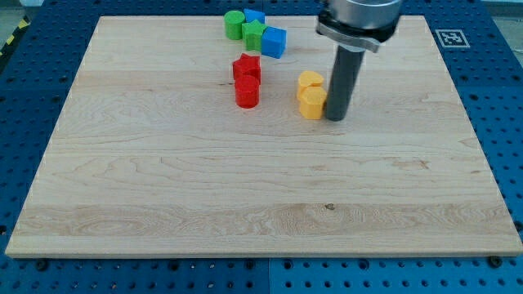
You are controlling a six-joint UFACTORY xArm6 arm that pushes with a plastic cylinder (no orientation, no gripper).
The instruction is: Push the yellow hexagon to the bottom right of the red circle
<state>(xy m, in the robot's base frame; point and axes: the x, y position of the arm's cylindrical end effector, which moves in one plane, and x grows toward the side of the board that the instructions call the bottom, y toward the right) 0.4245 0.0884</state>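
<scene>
camera view: my tip (336, 118) touches the yellow hexagon (312, 104) from the view's right; no hand to spread, just a rod. hexagon sits well right of the red circle (247, 92). risk: pushing left drags the other yellow block (310, 81), or overshoots into red.
</scene>
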